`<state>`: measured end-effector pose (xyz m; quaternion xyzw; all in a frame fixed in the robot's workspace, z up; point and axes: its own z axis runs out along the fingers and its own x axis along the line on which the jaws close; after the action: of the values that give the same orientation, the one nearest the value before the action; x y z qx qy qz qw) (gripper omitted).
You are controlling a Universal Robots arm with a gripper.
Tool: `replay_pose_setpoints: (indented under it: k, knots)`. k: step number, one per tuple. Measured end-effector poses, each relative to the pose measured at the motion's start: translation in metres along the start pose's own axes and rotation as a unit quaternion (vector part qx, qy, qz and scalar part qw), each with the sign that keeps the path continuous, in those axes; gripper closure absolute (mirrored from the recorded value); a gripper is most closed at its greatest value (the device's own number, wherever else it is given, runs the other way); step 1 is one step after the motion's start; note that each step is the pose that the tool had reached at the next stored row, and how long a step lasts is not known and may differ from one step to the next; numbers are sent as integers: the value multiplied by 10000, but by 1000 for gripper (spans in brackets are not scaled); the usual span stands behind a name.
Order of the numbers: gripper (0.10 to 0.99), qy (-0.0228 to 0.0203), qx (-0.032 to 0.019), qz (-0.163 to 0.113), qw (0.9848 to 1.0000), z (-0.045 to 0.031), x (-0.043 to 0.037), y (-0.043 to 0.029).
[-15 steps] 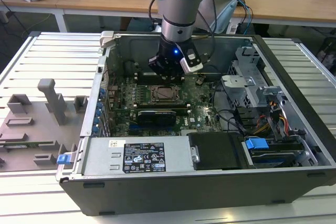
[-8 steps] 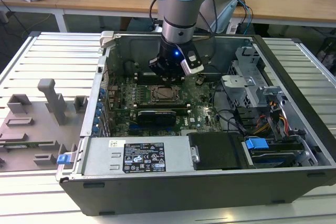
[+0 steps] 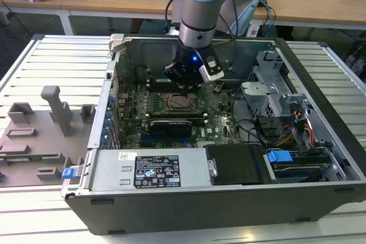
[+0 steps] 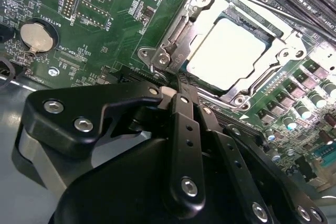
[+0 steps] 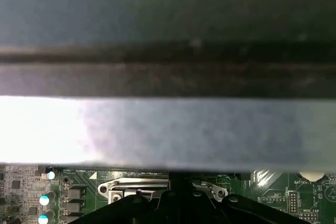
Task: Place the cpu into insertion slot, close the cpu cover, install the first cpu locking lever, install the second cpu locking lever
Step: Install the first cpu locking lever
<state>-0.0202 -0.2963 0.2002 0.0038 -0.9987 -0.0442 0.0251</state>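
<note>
The arm reaches straight down into the open computer case (image 3: 320,158), its gripper (image 4: 181,88) low over the motherboard (image 4: 105,30). The jaws are drawn together, tips at the socket's edge, gripping nothing visible. Just beyond the tips the cpu (image 4: 227,52) lies flat in its slot, metal top upward, framed by the closed cpu cover (image 4: 202,3).

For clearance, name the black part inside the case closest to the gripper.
The long black card on the motherboard; the square black box sits farther, against the case wall.
</note>
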Motion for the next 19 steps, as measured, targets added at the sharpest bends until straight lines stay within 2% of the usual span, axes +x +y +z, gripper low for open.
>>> replay_pose_setpoints:
  k: [8, 10, 12, 13, 14, 17, 18, 19]
  knots:
    - [980, -4, -4, -34, 10000, 9, -12, 56]
    - [980, -7, -10, -43, 10000, -23, -12, 62]
    - [980, -6, 8, -44, 10000, -67, -7, 63]
    - [980, -11, 48, -42, 10000, -83, -5, 63]
    - [980, -18, 154, -38, 9999, -92, 2, 46]
    - [980, -30, 380, -29, 9993, -97, 16, 3]
    - [980, -48, 553, -22, 9985, -105, 40, -104]
    - [980, -52, 572, -21, 9983, -112, 53, -178]
